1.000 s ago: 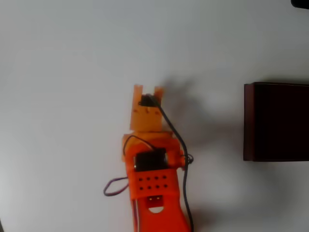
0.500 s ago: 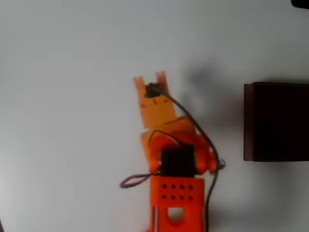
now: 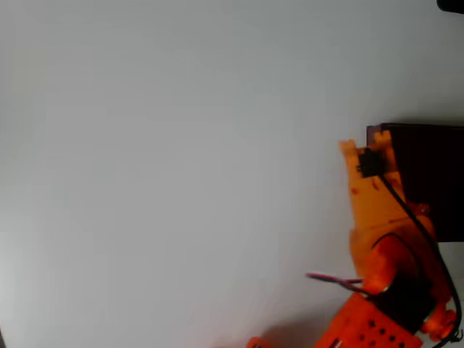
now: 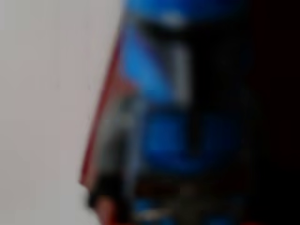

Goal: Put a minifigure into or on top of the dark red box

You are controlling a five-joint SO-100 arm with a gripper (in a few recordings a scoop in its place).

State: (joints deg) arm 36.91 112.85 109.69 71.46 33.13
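Swinging right across the table (image 3: 181,145), your claw (image 3: 367,142) now hangs at the dark red box (image 3: 428,167) edge, apparently pinching the minifigure (image 4: 187,117) there, so release comes next.

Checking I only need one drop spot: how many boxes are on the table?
1. The dark red box sits at the right edge of the overhead view, cut off by the frame; the orange gripper overlaps its left wall. More could lie outside the picture.
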